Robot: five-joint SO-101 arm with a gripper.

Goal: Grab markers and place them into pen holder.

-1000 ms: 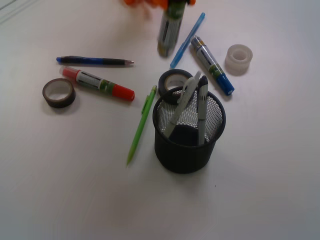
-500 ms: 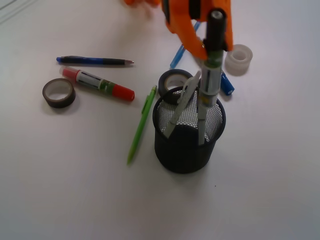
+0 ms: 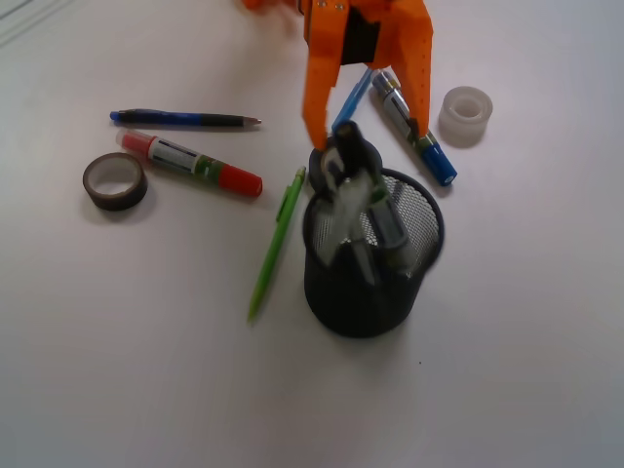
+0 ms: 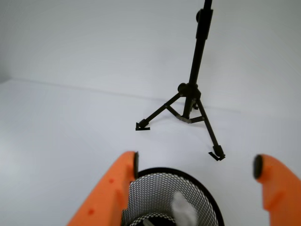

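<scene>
The orange gripper [image 3: 369, 132] hangs above the pen holder [image 3: 370, 292], jaws wide apart, black-capped marker [image 3: 343, 171] inside, leaning.

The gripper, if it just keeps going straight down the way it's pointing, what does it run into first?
Probably the pen holder: the open gripper hangs right above its rim, with the black-capped marker sticking up between. Depth is uncertain.

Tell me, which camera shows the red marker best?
The front view. The red marker lies whole on the table there, left of the pen holder. The wrist view doesn't show it, only the holder's rim between the open gripper.
</scene>
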